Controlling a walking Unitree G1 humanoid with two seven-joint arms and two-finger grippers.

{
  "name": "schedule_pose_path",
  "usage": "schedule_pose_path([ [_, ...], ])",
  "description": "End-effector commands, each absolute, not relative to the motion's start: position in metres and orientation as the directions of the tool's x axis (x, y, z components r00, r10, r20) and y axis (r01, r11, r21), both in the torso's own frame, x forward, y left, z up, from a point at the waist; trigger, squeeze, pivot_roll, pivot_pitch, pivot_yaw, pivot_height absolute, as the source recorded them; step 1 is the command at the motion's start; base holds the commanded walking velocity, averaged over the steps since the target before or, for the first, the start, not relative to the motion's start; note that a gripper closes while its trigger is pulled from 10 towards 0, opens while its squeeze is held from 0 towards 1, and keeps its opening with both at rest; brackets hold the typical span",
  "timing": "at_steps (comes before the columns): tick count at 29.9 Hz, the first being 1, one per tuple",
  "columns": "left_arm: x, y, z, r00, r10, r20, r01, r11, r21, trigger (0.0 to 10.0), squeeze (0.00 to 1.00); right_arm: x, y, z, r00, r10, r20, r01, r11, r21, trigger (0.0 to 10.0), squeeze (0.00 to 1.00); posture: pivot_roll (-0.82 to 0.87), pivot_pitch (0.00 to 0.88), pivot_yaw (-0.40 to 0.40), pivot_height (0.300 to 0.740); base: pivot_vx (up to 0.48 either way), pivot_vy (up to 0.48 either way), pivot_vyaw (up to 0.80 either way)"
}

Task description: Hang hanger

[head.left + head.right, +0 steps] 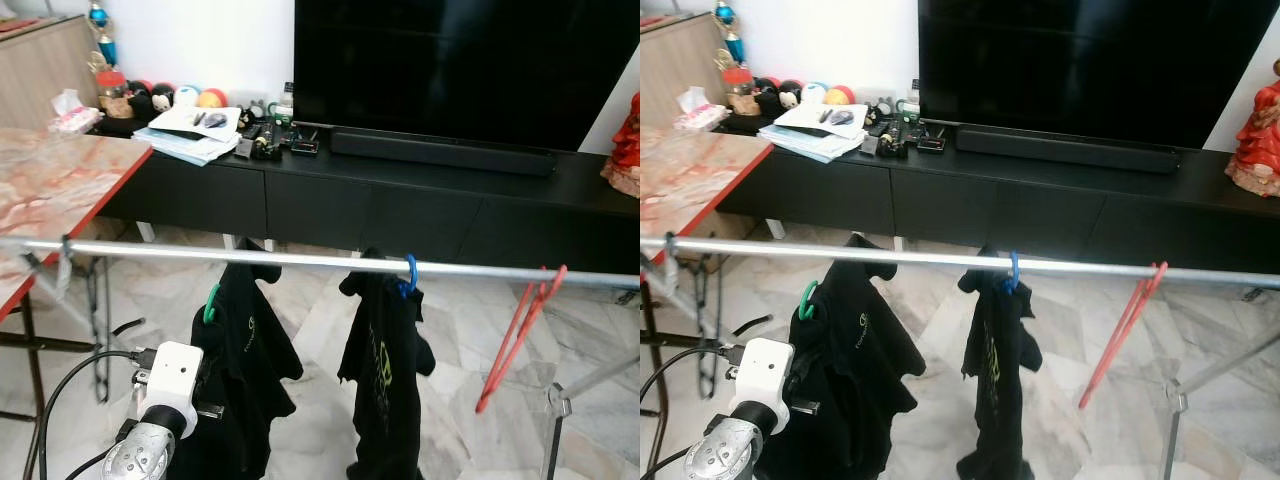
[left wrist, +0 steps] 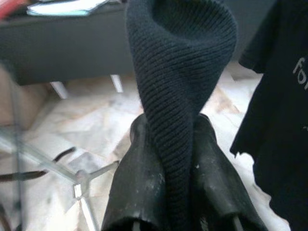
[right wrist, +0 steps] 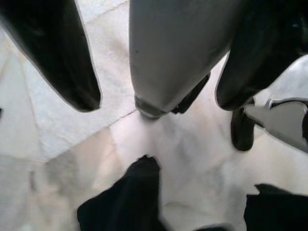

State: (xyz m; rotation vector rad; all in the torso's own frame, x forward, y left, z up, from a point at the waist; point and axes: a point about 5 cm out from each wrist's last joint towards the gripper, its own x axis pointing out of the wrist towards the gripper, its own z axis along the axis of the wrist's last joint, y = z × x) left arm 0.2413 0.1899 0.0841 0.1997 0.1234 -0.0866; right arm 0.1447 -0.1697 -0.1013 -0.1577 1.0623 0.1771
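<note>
A silver rail (image 1: 300, 259) runs across in front of me. A black shirt (image 1: 245, 350) on a green hanger hangs just below it at the left. The green hook (image 1: 211, 303) sticks out sideways under the rail, not over it. My left gripper (image 2: 173, 122) is shut on a fold of this shirt's black knit fabric, and my left wrist (image 1: 170, 385) shows beside it. A second black shirt (image 1: 385, 380) hangs from the rail on a blue hanger (image 1: 410, 274). Further right, a bare red hanger (image 1: 520, 335) hangs on the rail. My right gripper (image 3: 159, 103) is open, pointing down at the floor.
Behind the rail stands a long black TV console (image 1: 400, 205) with a television (image 1: 460, 60), a soundbar and papers (image 1: 190, 135). A marble-patterned table with a red edge (image 1: 60, 180) is at the left. A rack leg (image 1: 555, 420) rises at the lower right.
</note>
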Motion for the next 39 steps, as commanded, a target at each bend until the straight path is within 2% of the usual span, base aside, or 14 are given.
schedule_pose_path([
  [1, 0.241, 0.191, 0.091, 0.993, -0.068, -0.098, 0.086, 0.976, 0.198, 10.0, 0.00, 0.144, -0.172, -0.102, 0.467, 0.060, -0.882, -0.217, 0.975, -0.048, 10.0, 0.00, 0.12, 0.000, -0.013, 0.740, -0.334, 0.000, 0.00],
  [20, 0.241, 0.195, 0.088, 0.992, -0.055, -0.117, 0.078, 0.976, 0.203, 10.0, 0.00, 0.144, -0.173, -0.102, 0.467, 0.053, -0.883, -0.215, 0.975, -0.055, 10.0, 0.00, 0.13, 0.000, -0.018, 0.740, -0.321, 0.000, 0.00],
  [30, 0.241, 0.194, 0.078, 0.984, -0.043, -0.175, 0.077, 0.978, 0.192, 10.0, 0.00, 0.144, -0.173, -0.102, 0.467, 0.049, -0.883, -0.211, 0.976, -0.058, 10.0, 0.00, 0.13, 0.000, -0.018, 0.740, 0.000, 0.000, 0.00],
  [39, 0.242, 0.194, 0.077, 0.983, -0.041, -0.180, 0.076, 0.978, 0.192, 10.0, 0.00, 0.144, -0.173, -0.102, 0.468, 0.049, -0.882, -0.209, 0.976, -0.056, 10.0, 0.00, 0.13, 0.000, -0.016, 0.740, 0.000, 0.480, 0.00],
])
